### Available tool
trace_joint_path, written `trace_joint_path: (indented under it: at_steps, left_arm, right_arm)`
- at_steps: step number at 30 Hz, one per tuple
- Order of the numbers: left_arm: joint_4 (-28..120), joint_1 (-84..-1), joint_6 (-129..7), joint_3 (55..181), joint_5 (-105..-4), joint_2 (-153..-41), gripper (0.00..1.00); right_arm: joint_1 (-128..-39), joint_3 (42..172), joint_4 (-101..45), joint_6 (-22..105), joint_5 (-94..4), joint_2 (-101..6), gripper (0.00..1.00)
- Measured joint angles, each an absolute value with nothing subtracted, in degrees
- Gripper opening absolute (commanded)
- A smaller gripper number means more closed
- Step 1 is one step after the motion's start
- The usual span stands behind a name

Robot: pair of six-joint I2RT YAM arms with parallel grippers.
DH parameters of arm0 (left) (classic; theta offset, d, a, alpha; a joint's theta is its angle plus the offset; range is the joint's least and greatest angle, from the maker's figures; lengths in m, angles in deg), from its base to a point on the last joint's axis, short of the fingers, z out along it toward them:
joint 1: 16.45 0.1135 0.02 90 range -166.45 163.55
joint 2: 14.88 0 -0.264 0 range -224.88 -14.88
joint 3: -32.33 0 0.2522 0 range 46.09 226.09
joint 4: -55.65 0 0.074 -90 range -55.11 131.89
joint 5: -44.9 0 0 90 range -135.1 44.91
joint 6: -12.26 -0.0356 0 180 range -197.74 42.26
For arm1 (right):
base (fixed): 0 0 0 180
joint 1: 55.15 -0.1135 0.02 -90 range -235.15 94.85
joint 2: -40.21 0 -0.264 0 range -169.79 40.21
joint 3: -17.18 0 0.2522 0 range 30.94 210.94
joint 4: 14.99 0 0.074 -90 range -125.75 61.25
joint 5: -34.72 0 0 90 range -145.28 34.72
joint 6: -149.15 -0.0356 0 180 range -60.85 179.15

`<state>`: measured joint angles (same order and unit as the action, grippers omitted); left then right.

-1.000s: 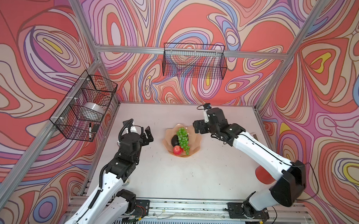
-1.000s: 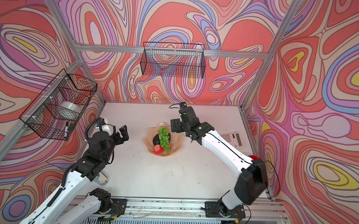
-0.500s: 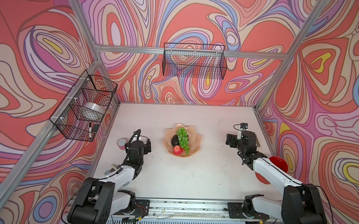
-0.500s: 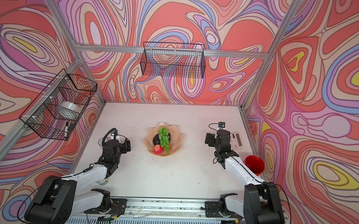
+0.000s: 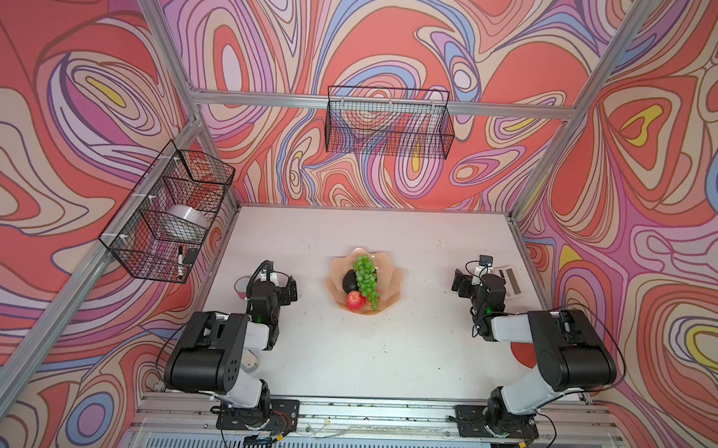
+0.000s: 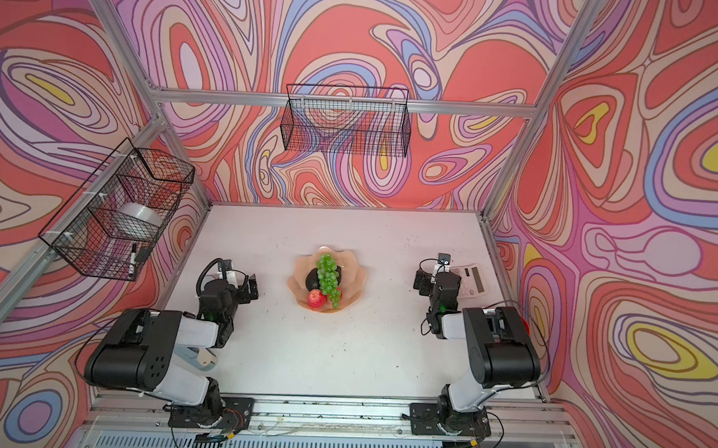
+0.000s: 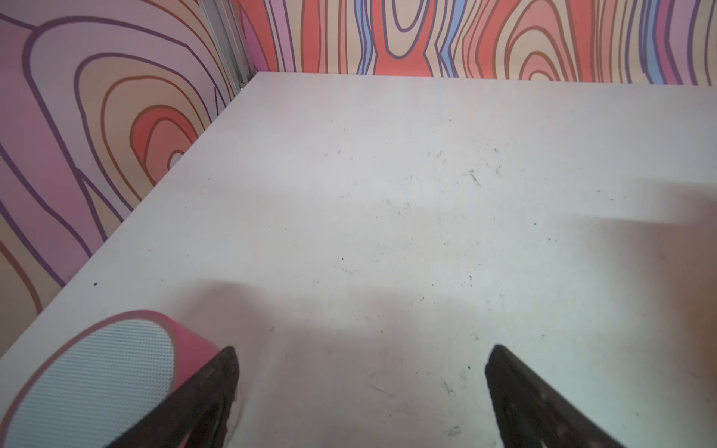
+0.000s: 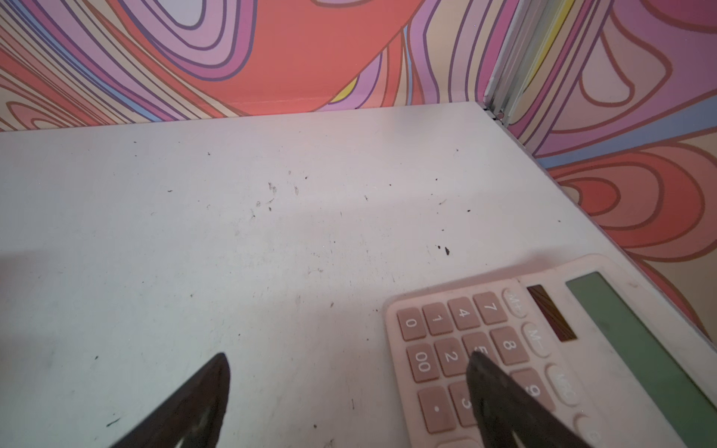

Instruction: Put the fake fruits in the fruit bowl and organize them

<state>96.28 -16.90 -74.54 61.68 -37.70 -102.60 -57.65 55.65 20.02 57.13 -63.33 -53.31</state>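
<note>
Both grippers are empty. The left gripper point(image 7: 362, 349) has its jaws spread wide over bare white table point(image 7: 388, 194). One finger sits right by a pink round thing point(image 7: 116, 372) with a pale dotted top, and I can't tell if they touch. The right gripper point(image 8: 349, 356) is spread just as wide with nothing between the jaws. One finger hangs in front of the keys of a pale pink calculator point(image 8: 543, 349), and again I can't say whether there's contact.

In both top views the arms are folded back on their own sides, with the fruit bowl point(image 5: 392, 276) sitting mid-table between them, well apart from either gripper.

The bowl is wide, shallow and glossy peach-pink, with a scalloped, petal-like rim. The bright green grapes point(image 5: 365, 277) lie lengthwise down the middle, running from the far rim toward the near one. A dark, almost black avocado point(image 5: 348, 282) is tucked against the left side of the bunch. A red apple point(image 5: 355, 300) with a lighter patch sits at the near edge, touching the low end of the grapes. In a top view a sliver of red peeks out on the grapes' other side, too hidden to call.

No fruit is lying loose on the table.
</note>
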Motion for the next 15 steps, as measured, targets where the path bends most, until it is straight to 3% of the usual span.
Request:
trace_joint_path:
  at_steps: [4, 15]
  left_arm:
    - [94.9, -16.9, -74.3, 64.2, -37.2, -102.8, 1.00]
    - [94.0, -16.9, -74.1, 66.2, -37.7, -102.8, 1.00]
  right_arm:
    - [-57.5, 54.2, 27.9, 57.7, -63.1, -57.1, 0.98]
    - [-57.5, 53.7, 32.8, 58.0, -63.4, -57.5, 0.98]
